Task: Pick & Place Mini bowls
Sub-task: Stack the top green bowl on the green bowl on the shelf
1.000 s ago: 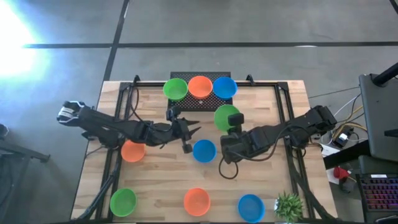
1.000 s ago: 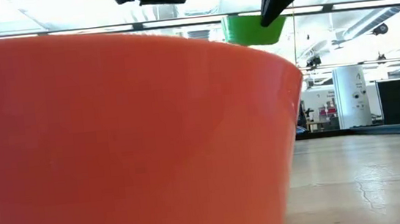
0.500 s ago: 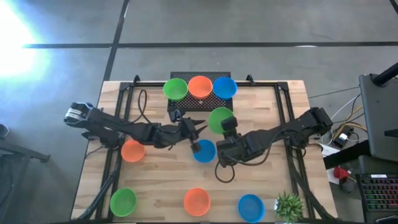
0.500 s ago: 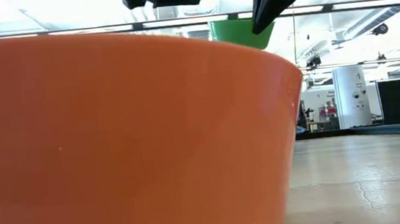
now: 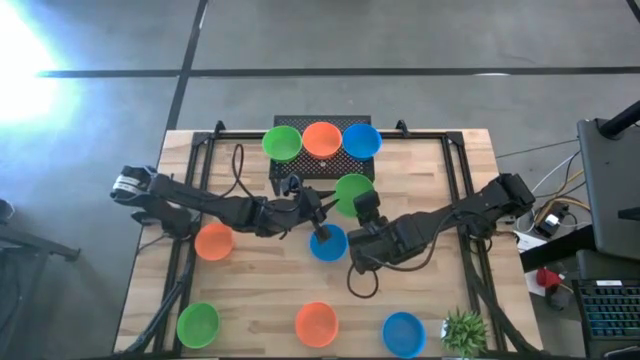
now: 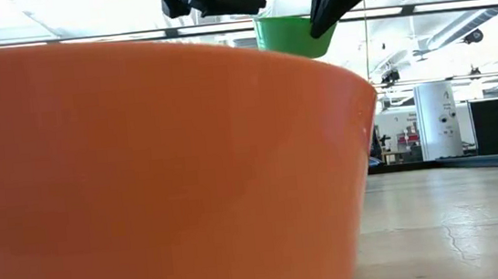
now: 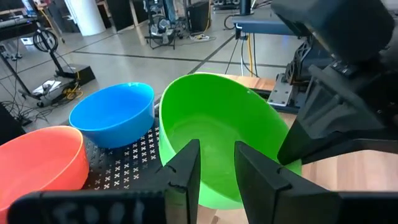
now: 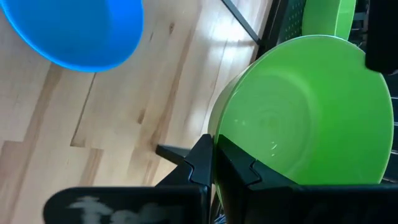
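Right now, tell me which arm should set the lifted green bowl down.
Left. The right gripper already has its fingers pinched on the lifted green bowl's rim, while the left gripper points open fingers at that bowl to take it over.

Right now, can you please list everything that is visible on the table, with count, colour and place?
Mini bowls on black rack: three; green, orange-red, blue; far edge.
Held green bowl: one, raised, near table centre.
Centre blue bowl: one.
Left orange-red bowl: one.
Near-edge bowls: three; green, orange-red, blue.
Potted plant: one, green, near right corner.
Table: one, light wood.
Right gripper: fingers shut on the held green bowl's rim.
Left gripper: fingers open, facing that bowl.
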Tool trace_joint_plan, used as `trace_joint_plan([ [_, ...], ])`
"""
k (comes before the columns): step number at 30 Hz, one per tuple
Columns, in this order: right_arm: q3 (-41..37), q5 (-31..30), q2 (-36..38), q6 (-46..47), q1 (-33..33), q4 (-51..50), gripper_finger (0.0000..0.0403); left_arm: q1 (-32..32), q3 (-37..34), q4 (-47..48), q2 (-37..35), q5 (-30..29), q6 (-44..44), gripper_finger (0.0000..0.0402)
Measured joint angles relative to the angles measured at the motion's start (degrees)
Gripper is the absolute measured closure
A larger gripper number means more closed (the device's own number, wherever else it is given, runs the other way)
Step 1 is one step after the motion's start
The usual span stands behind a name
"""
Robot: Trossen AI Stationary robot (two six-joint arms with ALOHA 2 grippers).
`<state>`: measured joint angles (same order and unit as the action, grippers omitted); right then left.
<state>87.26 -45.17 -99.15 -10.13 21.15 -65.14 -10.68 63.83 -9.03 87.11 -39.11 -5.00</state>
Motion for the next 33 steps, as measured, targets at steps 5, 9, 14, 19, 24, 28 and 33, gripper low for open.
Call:
trace_joint_plan([
  [5, 0.0, 0.02, 0.0, -0.19, 0.37, 0.0, 0.0392, -0.04, 1.07, 2.29, -0.11, 0.02, 0.52, 0.0307],
  [9, 0.0, 0.0, 0.02, -1.45, 0.36, 0.0, 0.0392, -0.02, 1.67, 4.1, -0.15, -3.27, -0.73, 0.0307],
  [14, 0.0, -0.02, 0.02, -2.39, 0.34, 0.0, 0.0392, 0.02, 1.67, 4.11, -0.15, -6.42, -1.47, 0.0307],
  [19, -0.02, -1.5, 0.02, -3.52, 0.34, 0.03, 0.0392, 0.09, 1.67, 5.06, -0.15, -6.41, -4.03, 0.0307],
  [24, -0.02, -2.82, 0.02, -4.1, 0.34, 0.17, 0.0392, 0.14, 1.67, 5.11, -0.15, -6.41, -5.25, 0.0307],
  [28, -0.04, -2.85, 0.02, -5.38, 0.34, 0.86, 0.0392, 0.7, 1.67, 5.15, -0.15, -6.39, -7.51, 0.0307],
  [33, -0.04, -2.99, 0.02, -7.48, 0.32, 2.0, 0.0392, 1.62, 1.6, 5.86, -0.15, -6.39, -11.96, 0.0307],
])
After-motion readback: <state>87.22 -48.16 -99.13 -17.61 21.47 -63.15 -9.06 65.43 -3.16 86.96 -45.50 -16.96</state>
